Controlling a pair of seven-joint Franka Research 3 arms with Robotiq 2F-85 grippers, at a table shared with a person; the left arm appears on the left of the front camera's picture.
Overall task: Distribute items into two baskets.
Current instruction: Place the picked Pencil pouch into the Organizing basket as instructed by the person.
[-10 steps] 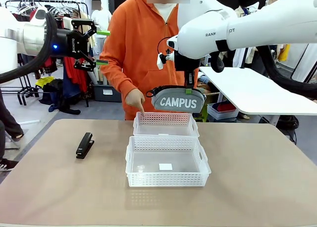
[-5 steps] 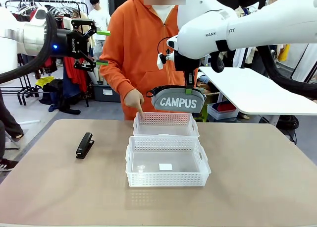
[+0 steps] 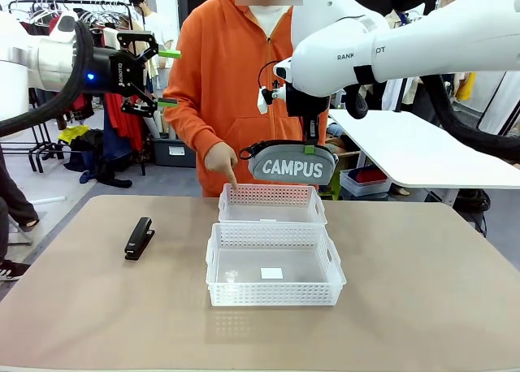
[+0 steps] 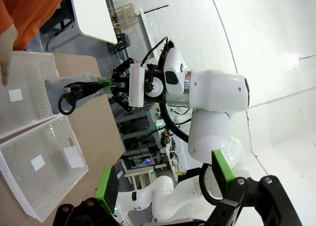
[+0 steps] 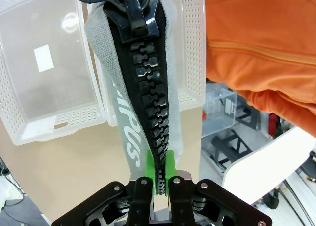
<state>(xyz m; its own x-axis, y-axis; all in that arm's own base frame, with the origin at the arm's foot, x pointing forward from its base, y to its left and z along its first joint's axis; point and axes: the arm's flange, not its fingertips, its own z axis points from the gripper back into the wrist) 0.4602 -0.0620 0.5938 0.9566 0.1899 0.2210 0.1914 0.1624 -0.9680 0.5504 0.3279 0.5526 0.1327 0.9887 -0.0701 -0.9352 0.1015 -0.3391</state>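
The right gripper (image 3: 309, 149) is clamped on the zip edge of the grey fabric "CAMPUS" pouch (image 3: 294, 168), which hangs beneath it above the smaller translucent-white lattice basket (image 3: 272, 195). A person's hand (image 3: 221, 158) points at that basket. The left gripper (image 3: 168, 78) is raised, jaws spread and empty, with the small black stapler (image 3: 140, 237) well below it on the table (image 3: 422, 291).

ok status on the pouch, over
Right jaws shut on pouch, held up by far basket. Left jaws open, empty, raised. Stapler lying on table. Person's hand pointing at far basket's rim, in the way.
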